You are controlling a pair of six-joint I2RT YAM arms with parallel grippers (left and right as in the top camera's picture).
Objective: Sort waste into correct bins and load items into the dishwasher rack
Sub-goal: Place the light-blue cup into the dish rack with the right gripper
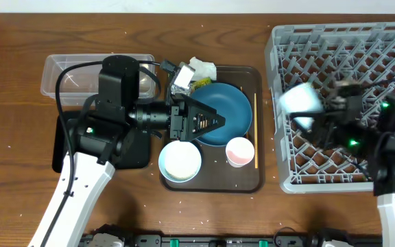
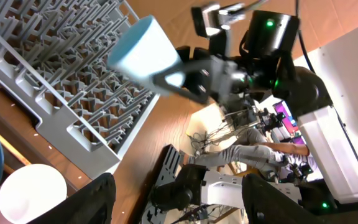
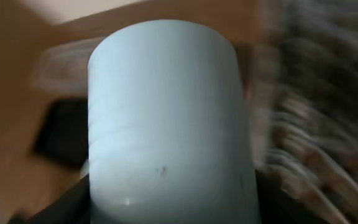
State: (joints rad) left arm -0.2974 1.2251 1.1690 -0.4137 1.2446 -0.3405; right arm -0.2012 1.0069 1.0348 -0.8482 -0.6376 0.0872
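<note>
Loading step: right claw (image 2: 178, 79) clamped on the one small light-blue cup (image 1: 300, 101), over the rack (image 1: 389, 41) at frame right. Next, likely, lower it between pegs and release. Left claw (image 1: 212, 121) spread, empty, above one dark-blue plate (image 1: 233, 103); below it, one white bowl (image 1: 180, 161), one pink cup (image 1: 239, 151).

Top-down overhead; left wrist toward rack (image 1: 362, 55)
</note>
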